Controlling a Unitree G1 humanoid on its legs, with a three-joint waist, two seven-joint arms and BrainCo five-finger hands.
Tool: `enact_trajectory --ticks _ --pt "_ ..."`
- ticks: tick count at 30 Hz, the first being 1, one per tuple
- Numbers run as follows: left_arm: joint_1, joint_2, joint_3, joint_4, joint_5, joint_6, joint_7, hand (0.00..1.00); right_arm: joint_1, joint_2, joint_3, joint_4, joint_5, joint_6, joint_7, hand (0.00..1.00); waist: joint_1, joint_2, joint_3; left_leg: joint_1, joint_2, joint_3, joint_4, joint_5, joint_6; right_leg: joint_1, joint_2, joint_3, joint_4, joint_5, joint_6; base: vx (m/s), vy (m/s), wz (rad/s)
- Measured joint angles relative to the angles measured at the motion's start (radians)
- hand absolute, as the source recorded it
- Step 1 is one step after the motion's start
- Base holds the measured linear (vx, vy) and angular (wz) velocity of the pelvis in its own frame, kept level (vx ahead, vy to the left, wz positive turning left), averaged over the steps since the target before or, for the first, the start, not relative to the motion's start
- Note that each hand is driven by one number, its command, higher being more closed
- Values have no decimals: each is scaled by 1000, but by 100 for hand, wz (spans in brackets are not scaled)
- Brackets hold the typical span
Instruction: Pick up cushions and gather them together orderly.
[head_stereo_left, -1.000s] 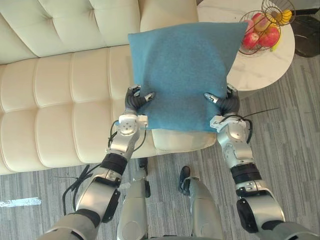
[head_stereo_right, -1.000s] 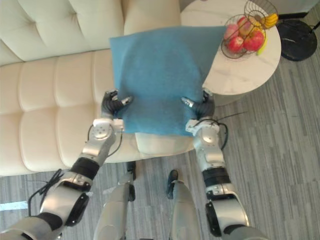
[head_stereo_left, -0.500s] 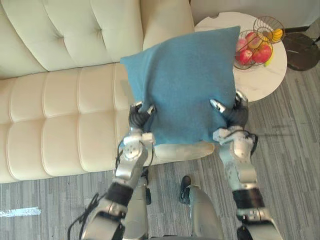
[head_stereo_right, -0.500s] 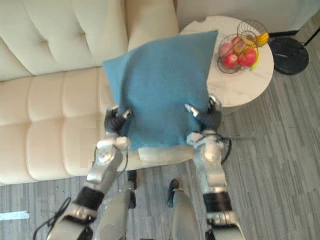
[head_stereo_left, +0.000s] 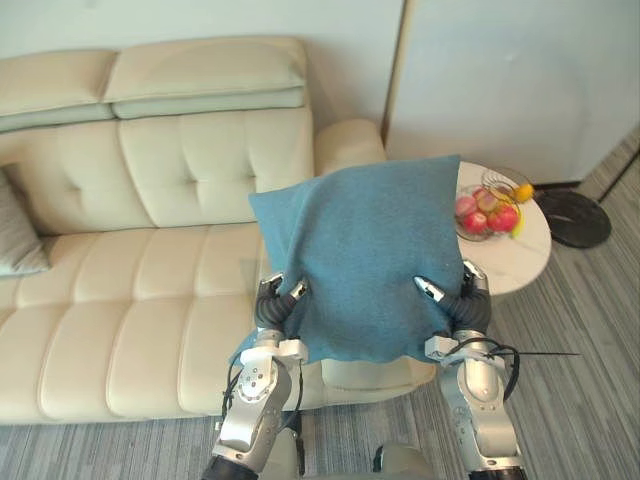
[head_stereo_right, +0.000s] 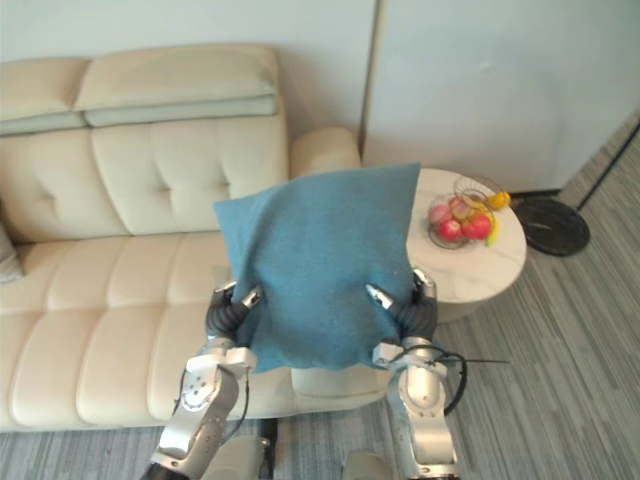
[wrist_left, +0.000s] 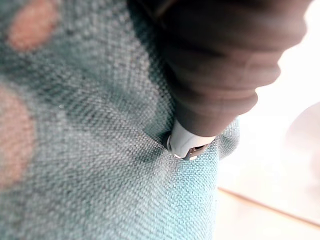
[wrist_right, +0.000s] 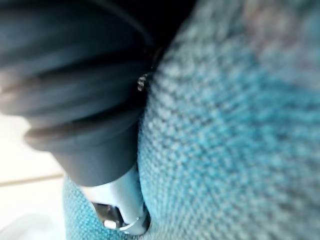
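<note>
You have the square blue fabric cushion (head_stereo_left: 365, 260) held up in the air in front of the cream tufted leather sofa (head_stereo_left: 130, 250). The left robot hand (head_stereo_left: 275, 305) is clenched on one lower corner and the right robot hand (head_stereo_left: 460, 305) on the other, thumbs over the front face. On the robot's right a wire fruit bowl (head_stereo_left: 487, 205) stands on the round white desk (head_stereo_left: 510, 265), and a grey cushion (head_stereo_left: 18, 240) lies on the sofa at the left edge of the view.

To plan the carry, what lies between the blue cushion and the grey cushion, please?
Bare sofa seat separates blue cushion from grey cushion, in the left eye view.
</note>
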Motion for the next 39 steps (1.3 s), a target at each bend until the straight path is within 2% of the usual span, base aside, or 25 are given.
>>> enact_trajectory --ticks 3,4,5,8,9,10,11,12,13,15,17,21,22,23,24,26,27,28,29,30,31,32,35,38,39 --pt "16 -1 -10 -25 0 0 0 100 9 -12 0 0 0 -3 -1 100 -2 17 -17 -31 -19 -67 -48 63 -8 -5 0 -77 8 -23 -14 -132 -97 110" --pt "34 -3 -19 -38 0 1 0 100 15 -24 -3 0 -1 -1 -1 100 -7 37 -40 -43 -7 -46 -116 55 26 -15 -4 -150 16 -22 -20 -189 -130 151" --pt "31 -7 -26 -41 -1 1 0 100 8 -19 -18 0 -2 -1 -3 100 -16 31 -44 -63 16 89 -103 -9 76 -14 -40 -205 -7 -11 -35 -200 -102 137" --pt "27 -8 -47 -42 -2 0 0 100 -1 -22 -41 4 -2 0 -5 100 -18 36 -49 -95 77 297 102 -42 124 -12 -87 -285 4 -7 -36 -133 0 111" --pt "22 -8 -57 -33 -4 -1 0 100 -3 -31 -48 8 -2 1 -9 100 -25 67 -70 -71 84 347 128 2 152 -11 -84 -327 43 -7 -37 -69 -14 122" --pt "7 -5 -61 -26 -5 -1 -1 100 -13 -30 -62 21 -3 1 -10 100 -44 69 -73 -69 64 358 79 49 199 -29 -95 -331 82 -1 -48 -82 -7 130" --pt "-1 -6 -63 -14 -9 -6 -2 100 -31 -30 -76 47 -2 -2 -10 100 -63 65 -77 -54 43 351 -4 111 207 -67 -101 -318 94 -16 -65 -150 -12 120" --pt "-16 3 -67 -8 -23 -21 -8 100 -71 -17 -96 92 -2 -2 -9 100 -74 40 -99 -34 8 390 -115 105 212 -79 -115 -308 -44 58 -32 -117 -23 144" --pt "-57 -1 -94 40 -27 -27 -16 100 -90 -20 -130 126 -1 -2 -13 100 -79 61 -104 -33 70 513 -27 0 151 -53 -102 -388 -98 92 -12 -95 12 132" --pt "-87 0 -119 96 -42 -30 -22 100 -95 -21 -156 149 -1 -2 -19 100 -91 55 -100 -6 105 604 -11 -37 77 -18 -105 -454 -180 152 13 -9 109 119" --pt "-83 12 -120 119 -44 -30 -26 100 -95 -16 -154 167 -1 1 -19 100 -85 49 -96 -7 87 597 -12 -40 91 10 -111 -467 -232 190 30 -26 175 45" --pt "-57 66 -120 159 -56 -17 -51 100 -69 21 -148 184 2 9 -3 100 -83 20 -77 -45 52 572 104 -159 142 18 -177 -475 -196 177 62 -10 279 21" --pt "-37 70 -119 160 -61 -11 -61 100 -66 22 -146 212 8 14 1 100 -84 14 -68 -44 28 573 122 -198 152 -27 -211 -434 -94 153 13 34 303 1" --pt "-32 70 -119 159 -61 -10 -62 100 -64 22 -145 217 14 15 1 100 -84 15 -66 -43 25 572 127 -206 160 -45 -215 -410 -55 151 -7 55 308 -3" --pt "-20 72 -117 160 -60 -8 -64 100 -57 23 -143 234 22 15 6 100 -87 16 -61 -36 13 570 123 -216 175 -115 -212 -305 74 135 -33 66 236 6" --pt "-14 81 -117 160 -58 13 -67 100 -39 21 -142 246 42 25 23 100 -111 17 -39 30 -29 550 40 -209 162 -184 -120 -161 201 84 20 123 253 23" --pt "-12 82 -117 161 -58 15 -67 100 -35 17 -140 246 42 25 27 100 -117 20 -38 56 -40 551 -7 -203 144 -196 -86 -149 198 79 22 175 251 19" --pt "-8 86 -113 159 -54 18 -70 100 -27 22 -132 240 47 25 32 100 -127 25 -39 78 -40 566 -31 -257 61 -231 -32 -146 158 75 6 232 117 10" --pt "-19 109 -112 148 -40 9 -79 100 -24 31 -129 231 61 17 37 100 -133 -7 -26 46 -18 520 120 -240 197 -259 -32 -159 138 82 8 321 82 -24" --pt "-32 127 -112 156 -39 15 -88 100 -25 27 -124 240 78 16 42 100 -115 -42 -10 104 -56 435 106 -269 175 -281 -28 -158 65 102 11 280 -6 -22" --pt "-32 128 -113 156 -39 17 -88 100 -22 27 -125 239 80 15 42 100 -117 -42 -11 111 -63 433 98 -269 176 -280 -23 -158 49 105 8 305 40 -1" --pt "-30 119 -120 151 -32 20 -95 100 17 21 -130 211 83 14 42 100 -134 -31 -17 142 -89 405 57 -269 176 -280 15 -132 -7 141 -14 255 47 44" --pt "-25 85 -147 139 -9 21 -109 100 130 27 -159 98 91 13 42 100 -157 -12 -27 199 -130 323 15 -270 174 -257 38 -88 -13 176 -44 322 30 96" --pt "-1 64 -155 114 -1 22 -110 100 186 26 -158 17 108 13 41 100 -158 23 -46 202 -107 309 98 -276 164 -174 35 -117 -44 169 -45 419 12 48" --pt "1 61 -155 106 -2 22 -110 100 202 24 -155 -20 120 13 41 100 -156 29 -45 163 -81 329 251 -275 160 -125 27 -140 -63 170 -46 382 27 37"
